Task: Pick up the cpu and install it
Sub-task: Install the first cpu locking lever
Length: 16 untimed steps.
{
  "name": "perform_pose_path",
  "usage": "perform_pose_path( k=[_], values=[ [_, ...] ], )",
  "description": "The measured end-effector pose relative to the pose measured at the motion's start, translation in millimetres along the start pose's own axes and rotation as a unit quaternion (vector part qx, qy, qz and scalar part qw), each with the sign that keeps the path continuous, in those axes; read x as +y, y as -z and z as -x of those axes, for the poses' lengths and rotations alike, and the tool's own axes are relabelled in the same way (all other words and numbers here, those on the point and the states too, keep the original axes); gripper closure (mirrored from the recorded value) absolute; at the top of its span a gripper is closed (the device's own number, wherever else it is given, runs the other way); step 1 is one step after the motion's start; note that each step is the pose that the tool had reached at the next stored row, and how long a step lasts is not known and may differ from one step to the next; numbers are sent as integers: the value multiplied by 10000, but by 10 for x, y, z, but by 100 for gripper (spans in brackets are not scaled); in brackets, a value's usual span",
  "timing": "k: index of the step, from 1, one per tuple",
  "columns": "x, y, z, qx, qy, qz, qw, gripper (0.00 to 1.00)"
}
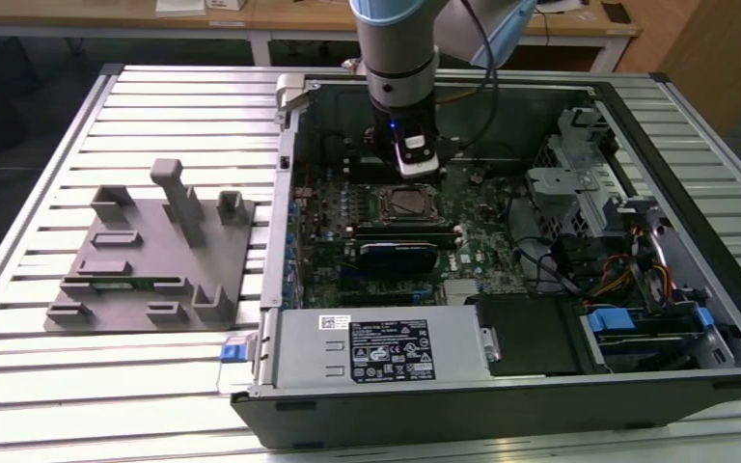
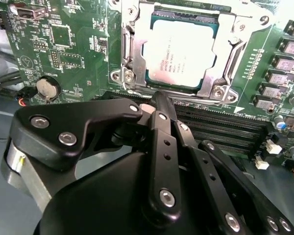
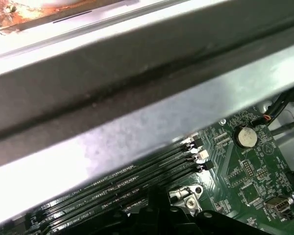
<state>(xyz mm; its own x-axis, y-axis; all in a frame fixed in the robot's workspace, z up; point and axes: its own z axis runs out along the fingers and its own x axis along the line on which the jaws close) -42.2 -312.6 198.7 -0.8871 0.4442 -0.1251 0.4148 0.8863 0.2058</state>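
The cpu point(image 2: 180, 53) is seen seated in its socket on the green motherboard point(image 2: 63, 44), framed by the metal retention bracket point(image 2: 130, 58); in the exterior view it lies at the middle of the open computer case point(image 1: 679, 318). The gripper point(image 2: 159, 105) is held just above the memory slots point(image 2: 220, 125) beside the socket, its black fingers point(image 2: 162, 132) drawn together with nothing between them. A grey fixture tray point(image 1: 151, 256) rests on the slatted worktop point(image 1: 36, 193) at the exterior view's left.
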Motion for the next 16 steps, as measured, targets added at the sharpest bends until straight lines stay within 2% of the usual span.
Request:
perform_pose_path(
  k=[9, 15, 16],
  values=[
    [19, 89, 12, 0, 0, 0, 10000, 89],
    [20, 91, 12, 0, 0, -2, 10000, 89],
    [20, 92, 12, 0, 3, -19, 10000, 89]
  ],
)
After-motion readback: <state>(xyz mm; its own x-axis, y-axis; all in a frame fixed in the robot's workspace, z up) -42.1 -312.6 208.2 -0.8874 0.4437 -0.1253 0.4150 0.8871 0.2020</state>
